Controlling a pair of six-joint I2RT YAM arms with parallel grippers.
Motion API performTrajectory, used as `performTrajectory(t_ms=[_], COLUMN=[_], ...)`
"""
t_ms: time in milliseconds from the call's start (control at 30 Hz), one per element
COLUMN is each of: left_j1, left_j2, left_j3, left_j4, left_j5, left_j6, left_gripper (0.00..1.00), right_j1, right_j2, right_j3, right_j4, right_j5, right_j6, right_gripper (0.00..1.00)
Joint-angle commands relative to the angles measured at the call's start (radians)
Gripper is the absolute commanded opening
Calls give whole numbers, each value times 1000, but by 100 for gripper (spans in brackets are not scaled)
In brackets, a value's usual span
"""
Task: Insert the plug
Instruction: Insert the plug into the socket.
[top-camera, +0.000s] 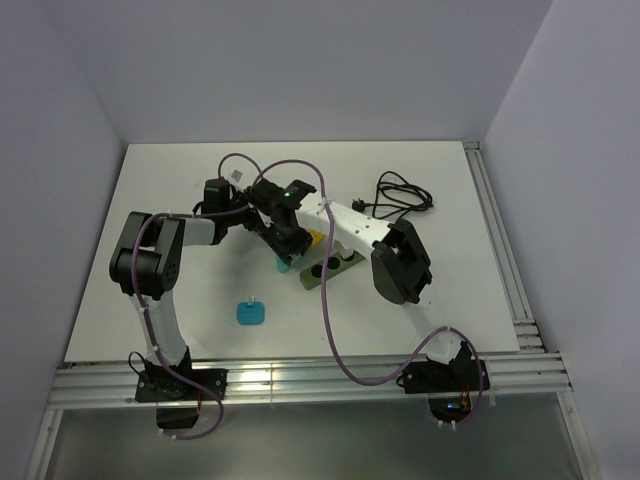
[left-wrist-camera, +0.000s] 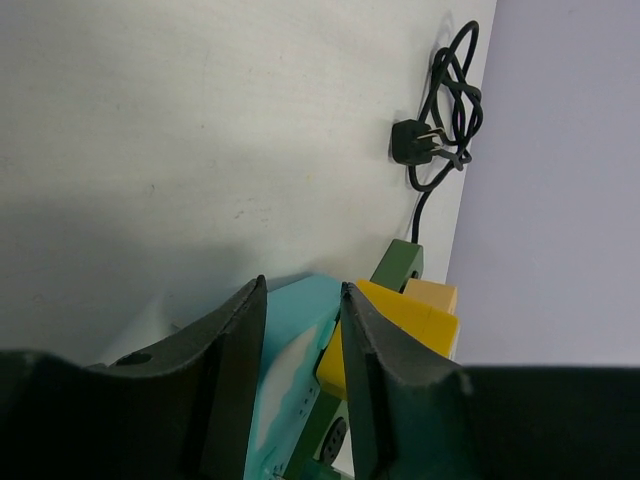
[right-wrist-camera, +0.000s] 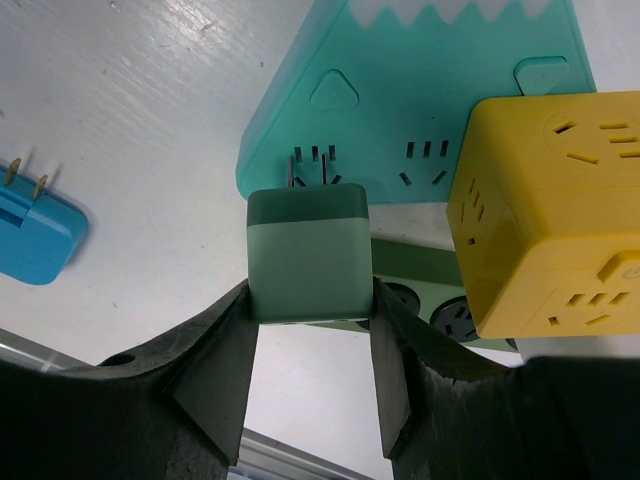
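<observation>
The right pincer (right-wrist-camera: 310, 298) is clamped on the green plug (right-wrist-camera: 308, 255), whose prongs meet the face of the teal power strip (right-wrist-camera: 400, 90) at a socket; how deep they sit I cannot tell. The left pincer (left-wrist-camera: 303, 290) stands narrow astride that strip's end, and I cannot tell whether it is pressing. A yellow cube adapter (right-wrist-camera: 545, 220) sits just beside the strip, and a blue plug (right-wrist-camera: 35, 235) lies on the desk (right-wrist-camera: 150, 120) apart from it.
</observation>
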Motion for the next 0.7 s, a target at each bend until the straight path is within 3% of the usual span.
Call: performTrajectory(t_ms=[0,667], left_j1=[-7,-17], left_j2=[-55,-64], left_j3=[-7,-17], left_j4=[50,67], left_j5=[-2,-2], left_j6=[3,0], left_gripper=[40,38], right_j1=[-9,-28], right_j2=[22,20], right_j3=[57,51], right_j4=[-28,-47], right_j5=[-12,-12], right_j6=[-6,-3], right_gripper=[0,0])
